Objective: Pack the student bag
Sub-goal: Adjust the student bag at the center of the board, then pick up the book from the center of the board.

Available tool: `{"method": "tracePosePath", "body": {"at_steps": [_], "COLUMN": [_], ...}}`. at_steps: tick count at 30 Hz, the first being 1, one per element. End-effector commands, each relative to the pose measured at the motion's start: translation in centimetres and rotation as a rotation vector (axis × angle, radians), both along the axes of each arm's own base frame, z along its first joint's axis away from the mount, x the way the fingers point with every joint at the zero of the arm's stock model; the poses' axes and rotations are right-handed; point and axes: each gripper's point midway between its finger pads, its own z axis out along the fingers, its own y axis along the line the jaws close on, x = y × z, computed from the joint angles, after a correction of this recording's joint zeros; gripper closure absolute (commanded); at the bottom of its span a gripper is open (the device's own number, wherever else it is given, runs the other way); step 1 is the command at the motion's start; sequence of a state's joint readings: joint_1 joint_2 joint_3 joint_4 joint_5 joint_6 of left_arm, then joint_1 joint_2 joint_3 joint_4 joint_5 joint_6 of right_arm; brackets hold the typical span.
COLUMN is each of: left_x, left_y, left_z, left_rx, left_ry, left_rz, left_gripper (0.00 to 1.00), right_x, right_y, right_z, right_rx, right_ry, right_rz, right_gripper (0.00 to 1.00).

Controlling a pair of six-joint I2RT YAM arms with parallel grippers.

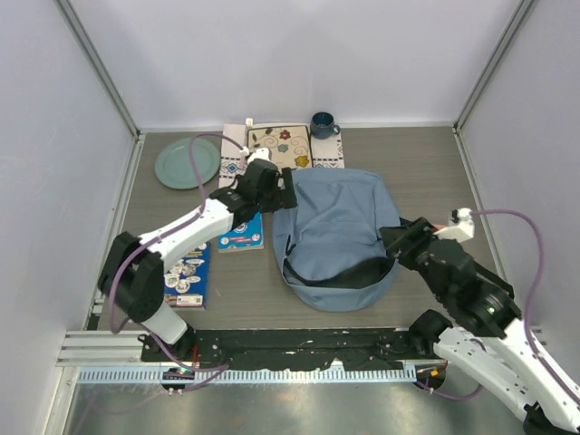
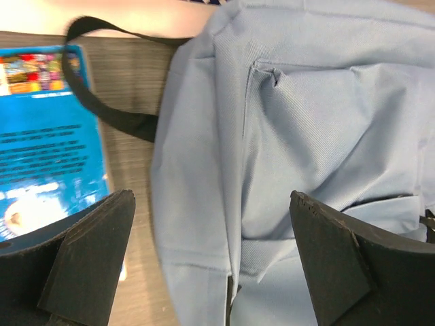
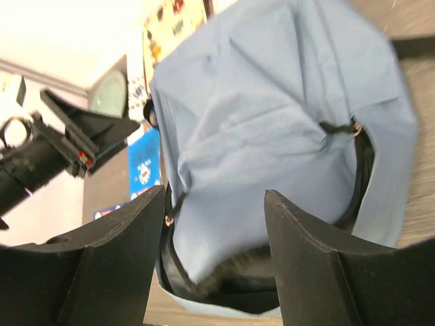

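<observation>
Table: student bag flat; left pincer spread wide, right pincer parted, both empty

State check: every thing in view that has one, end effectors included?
Light-blue fabric backpack: lying flat, slumped; zip unclear.
Left end effector: open, above backpack's far-left corner.
Right end effector: open, at backpack's right edge.
Small blue book beside backpack: closed, lying flat.
Larger blue book at near left: closed, lying flat.
Round green plate: flat, empty.
Dark-blue mug: upright.
</observation>
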State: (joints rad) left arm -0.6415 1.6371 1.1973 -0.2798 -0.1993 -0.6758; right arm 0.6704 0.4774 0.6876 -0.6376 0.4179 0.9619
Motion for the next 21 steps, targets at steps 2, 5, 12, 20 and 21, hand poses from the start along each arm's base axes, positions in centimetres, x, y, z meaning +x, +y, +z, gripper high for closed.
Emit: {"method": "tracePosePath", "body": {"at_steps": [2,5,12,20,21], "left_x": [-0.3,-0.9,-1.5,-1.3,-1.1], "left_y": [4.0,6.1,11.5,16.7,17.3], "left_z": [5.2,6.0,4.6,1.2,1.0], "left_rx": [0.028,0.049,0.073,0.008,-0.003], "left_ry": [-0.138,-0.155,-0.1,0.014,0.015], "left_rz": [0.084,0.131,0.242,0.331,0.344], "left_gripper": [0.0,0.0,0.0,0.01,0.0], "right_x": [-1.2,-0.9,1.7,5.2,5.3], "right_y": [-5.4,-4.6,7.0,17.4,19.5], "right_z": [5.0,5.8,3.7,2.8,1.1], "right_rx": [-0.082,-0.069,0.056,0.046,0.021], "right_ry": [-0.128,-0.137,-0.058,-0.031,0.006], "right_rz": [-0.153,-0.123,0.283,0.514,0.546], "right_gripper": [0.34,0.35,0.34,0.35,0.36]}}
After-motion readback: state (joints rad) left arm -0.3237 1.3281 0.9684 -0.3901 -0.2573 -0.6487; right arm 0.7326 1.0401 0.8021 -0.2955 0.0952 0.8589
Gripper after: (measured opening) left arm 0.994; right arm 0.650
